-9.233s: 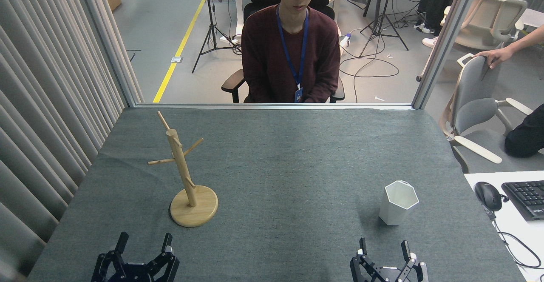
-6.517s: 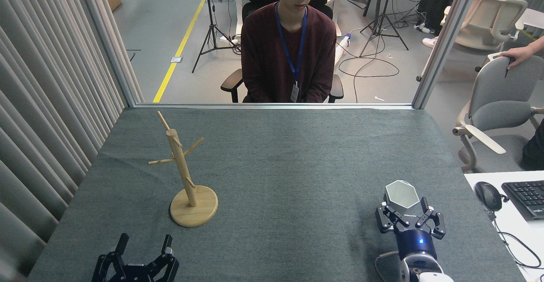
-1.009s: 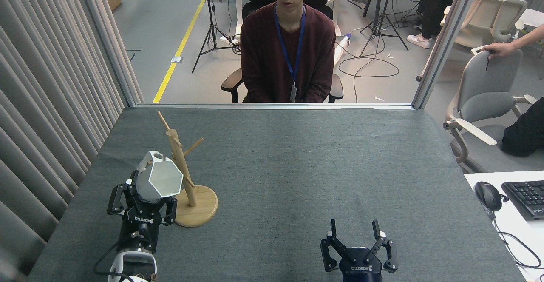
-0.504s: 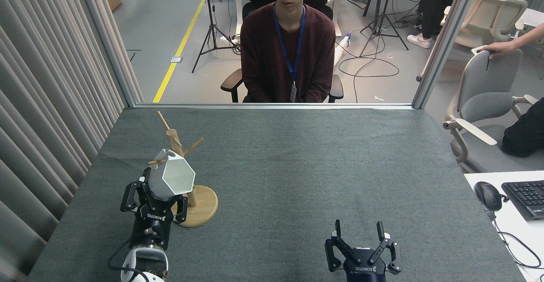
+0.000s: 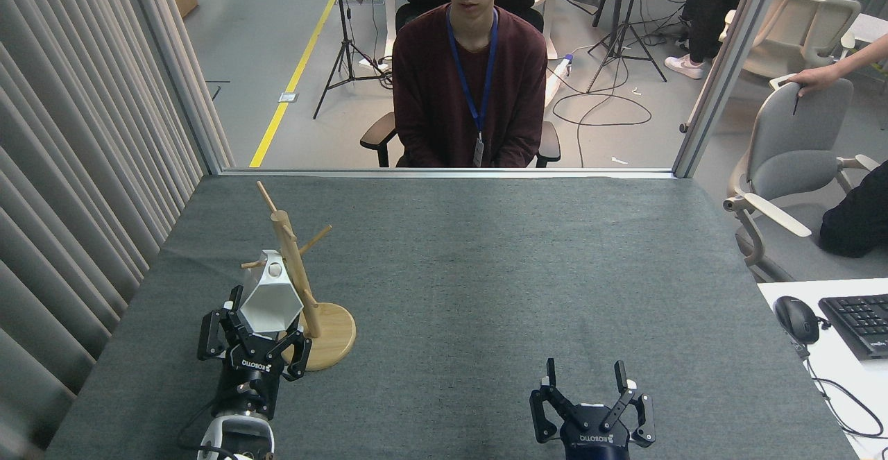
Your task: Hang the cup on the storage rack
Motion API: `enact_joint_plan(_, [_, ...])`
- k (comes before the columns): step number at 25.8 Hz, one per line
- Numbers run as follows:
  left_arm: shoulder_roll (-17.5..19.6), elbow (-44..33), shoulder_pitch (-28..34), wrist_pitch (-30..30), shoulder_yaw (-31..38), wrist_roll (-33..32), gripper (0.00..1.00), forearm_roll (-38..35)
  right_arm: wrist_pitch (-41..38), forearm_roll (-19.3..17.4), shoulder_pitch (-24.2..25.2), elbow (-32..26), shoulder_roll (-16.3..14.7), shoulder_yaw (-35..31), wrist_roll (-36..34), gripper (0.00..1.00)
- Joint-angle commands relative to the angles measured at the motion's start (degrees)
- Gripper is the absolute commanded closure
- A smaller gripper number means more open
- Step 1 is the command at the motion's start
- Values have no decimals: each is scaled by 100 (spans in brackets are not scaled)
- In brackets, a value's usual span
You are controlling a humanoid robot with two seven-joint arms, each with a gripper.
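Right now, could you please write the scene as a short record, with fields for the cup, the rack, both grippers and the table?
cup: white faceted cup, tilted, its rim tab at the left peg
rack: wooden storage rack, upright, left side of the table
left gripper: around the cup's base, beside the rack
right gripper: open, empty, near the front edge
table: grey cloth
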Motion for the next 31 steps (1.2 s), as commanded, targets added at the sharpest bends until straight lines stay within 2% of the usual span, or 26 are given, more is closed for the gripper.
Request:
enact_joint_plan(1, [-3,-39,146,7,9,3,1,0,11,0,1,0,2,0,0,1])
enact_joint_plan(8, [6,-443,769,15,27,-6,1,53,3,-62,10,-44,-6,0,0,1])
enact_joint_plan(13, [32,-1216,1446,-134,71,-24,1,185,-50,-62,72,-158,-103,0,8,1])
enact_joint_plan(16, [58,-1911,1974,-556,79,-59,1,914,-156,-62,115,-219,-226,0,8,1])
enact_joint_plan(20, [58,-2974,2519,-1839,238,-287,1,2812,-243,-97,203,-254,-428,0,0,1])
enact_joint_plan(22, [58,-3203,2624,-2287,369,-621,1,3577,-296,-158,282,-272,-455,0,8,1])
enact_joint_plan(26, [23,-3273,2642,-2287,387,-876,1,3683,-437,-158,608,-624,-481,-9,0,1])
enact_joint_plan(31, [-12,-3405,2756,-2367,387,-894,1,3735,-437,-158,669,-755,-516,-9,8,1])
